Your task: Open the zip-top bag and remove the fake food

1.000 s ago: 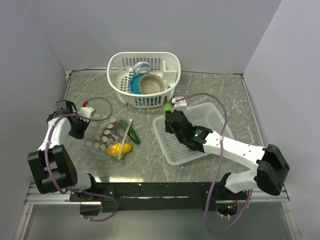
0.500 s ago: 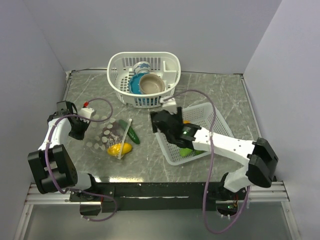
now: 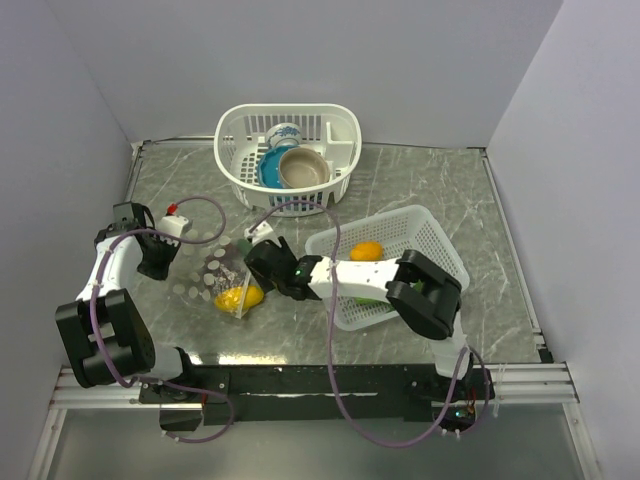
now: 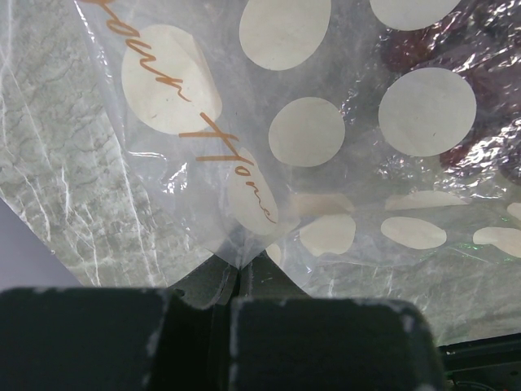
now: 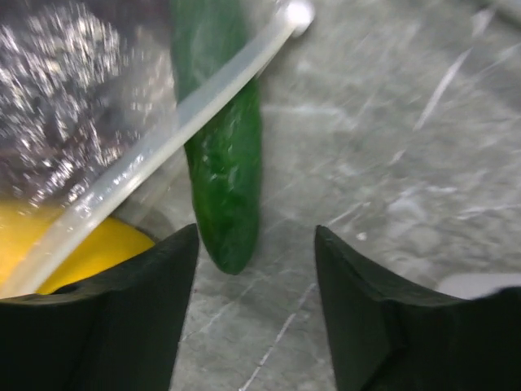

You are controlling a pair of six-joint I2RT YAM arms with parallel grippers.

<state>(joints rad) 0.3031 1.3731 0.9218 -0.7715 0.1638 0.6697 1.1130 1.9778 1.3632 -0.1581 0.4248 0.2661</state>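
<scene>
1. Zip-top bag (image 3: 222,272) sits on the table, left of centre. Inside: yellow fruit (image 3: 240,297), dark grapes (image 4: 423,49). Cucumber (image 5: 220,163) pokes out under the zip strip (image 5: 163,155).
2. Left gripper (image 4: 232,300) is clamped on a bag corner.
3. Right gripper (image 5: 256,244) has its jaws wide, straddling the cucumber tip.
4. Flat basket (image 3: 425,228): orange fruit (image 3: 365,250), green piece (image 3: 361,298).
5. Round basket (image 3: 232,165): blue bowl (image 3: 268,172), brown bowl (image 3: 303,168).

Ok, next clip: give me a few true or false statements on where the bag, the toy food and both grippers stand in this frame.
1. The right gripper is open over the tip of the green cucumber. True.
2. The orange fruit is inside the zip-top bag. False: it lies in the flat mesh basket.
3. The left gripper is shut on a corner of the zip-top bag. True.
4. The yellow fruit lies in that basket too. False: it is inside the zip-top bag.
</scene>
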